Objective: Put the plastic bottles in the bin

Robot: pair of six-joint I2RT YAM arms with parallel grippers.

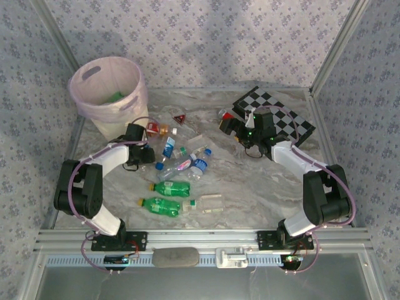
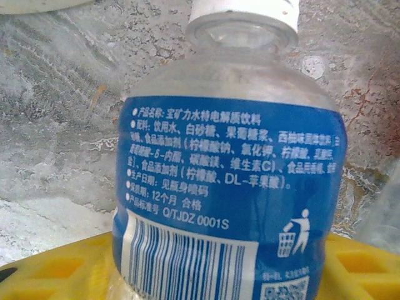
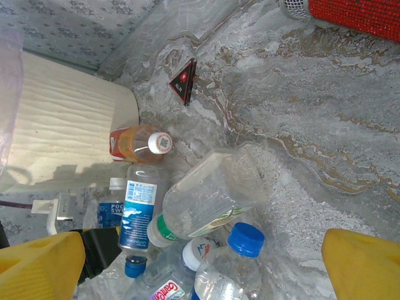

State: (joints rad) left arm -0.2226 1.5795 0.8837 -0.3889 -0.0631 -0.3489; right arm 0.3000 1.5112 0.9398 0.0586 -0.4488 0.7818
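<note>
Bottles [image 1: 172, 189] lie scattered across the middle of the worktop [image 1: 250, 187]. Left pincer [image 2: 222, 269] straddles a blue-labelled bottle [image 2: 231, 175], with a finger close at each side; whether it grips firmly cannot be told. Right pincer [image 3: 200, 265] stands wide, by the chessboard [image 1: 284, 119]. Pink bin [image 1: 103, 109] stands at the far left corner.
</note>
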